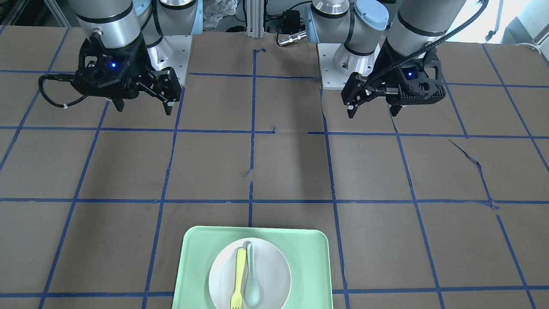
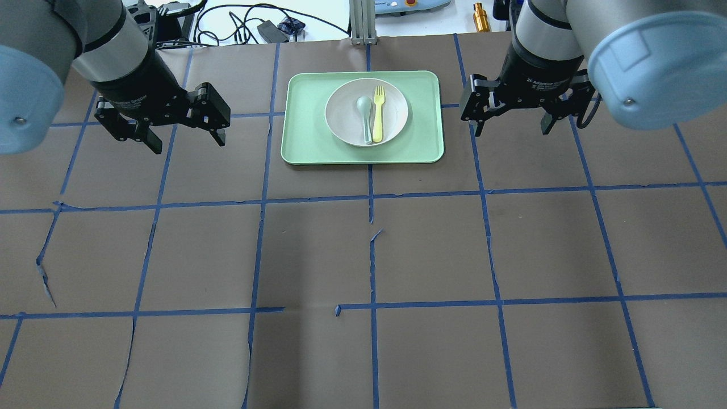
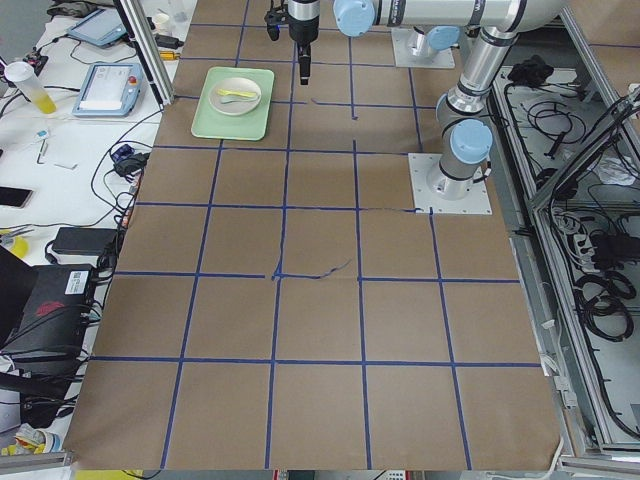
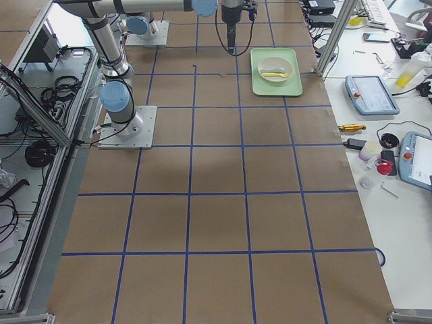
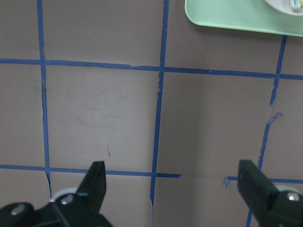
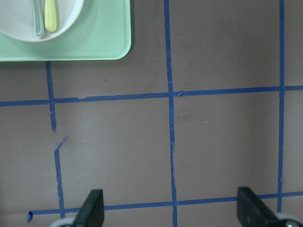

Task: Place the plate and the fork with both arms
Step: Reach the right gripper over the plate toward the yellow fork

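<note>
a tray lies on the table, at the middle of its far side from the robot. a plate sits in the middle of the tray. on the plate a fork and a spoon lie side by side, the fork on the robot's right, handles toward the robot. the left gripper hangs left of the tray, the right gripper right of it, both apart from it.

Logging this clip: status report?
Open and empty: left gripper, right gripper. On the plate: yellow fork, spoon; plate on green tray. Nothing between grippers and tray.
</note>
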Robot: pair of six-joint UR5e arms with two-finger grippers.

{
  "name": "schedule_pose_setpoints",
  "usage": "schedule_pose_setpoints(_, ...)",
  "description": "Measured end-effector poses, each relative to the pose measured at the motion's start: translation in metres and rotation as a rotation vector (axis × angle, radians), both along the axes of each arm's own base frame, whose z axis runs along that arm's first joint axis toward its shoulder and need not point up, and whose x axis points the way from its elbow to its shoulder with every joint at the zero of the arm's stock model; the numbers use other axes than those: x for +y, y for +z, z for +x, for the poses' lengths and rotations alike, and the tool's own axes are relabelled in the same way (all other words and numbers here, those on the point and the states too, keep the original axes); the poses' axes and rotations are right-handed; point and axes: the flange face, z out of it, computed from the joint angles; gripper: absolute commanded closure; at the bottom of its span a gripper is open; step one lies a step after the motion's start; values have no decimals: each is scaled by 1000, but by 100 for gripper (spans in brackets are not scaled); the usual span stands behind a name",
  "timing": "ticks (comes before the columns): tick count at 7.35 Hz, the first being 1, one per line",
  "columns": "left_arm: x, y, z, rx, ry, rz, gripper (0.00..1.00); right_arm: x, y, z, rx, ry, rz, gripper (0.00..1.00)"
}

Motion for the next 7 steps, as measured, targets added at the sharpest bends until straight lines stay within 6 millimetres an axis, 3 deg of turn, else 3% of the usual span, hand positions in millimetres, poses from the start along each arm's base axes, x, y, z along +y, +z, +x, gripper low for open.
schedule_pose_setpoints(3, 2, -1, 0, -2, 8, 6, 0, -36, -26, 9, -3, 24, -46, 0)
schedule_pose_setpoints(4, 2, -2, 0, -2, 9, 8, 0, -55, -47, 19, -8, 36, -62, 0)
schedule_pose_setpoints(6, 2, -3, 0, -4, 11, 10, 0, -97, -114, 55, -16, 90, -45, 0)
schedule_pose_setpoints(7, 2, -3, 0, -5, 11, 12, 0, -122, -138, 72, -25, 111, -47, 0)
